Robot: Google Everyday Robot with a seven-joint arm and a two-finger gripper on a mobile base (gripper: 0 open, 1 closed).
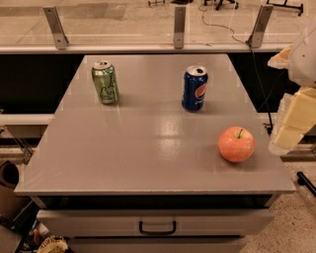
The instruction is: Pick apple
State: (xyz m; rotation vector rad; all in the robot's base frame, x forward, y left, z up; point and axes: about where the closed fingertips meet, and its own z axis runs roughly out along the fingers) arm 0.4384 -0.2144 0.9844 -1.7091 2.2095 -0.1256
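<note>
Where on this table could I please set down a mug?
The table is bare at front left, before the green can and left of the apple, and between the cans. The right side is crowded: apple, blue can, and the hand just off the edge.

Looks like a robot lab or test bay: grey work table (148, 148) w/ drawer (98, 222) below, glass barrier (118, 24) on metal brackets (179, 27) behind. Beyond that, loose cable (222, 24) and chair bases (222, 4) on bare floor. Gripper (289, 133) at far right, just off table's edge.
</note>
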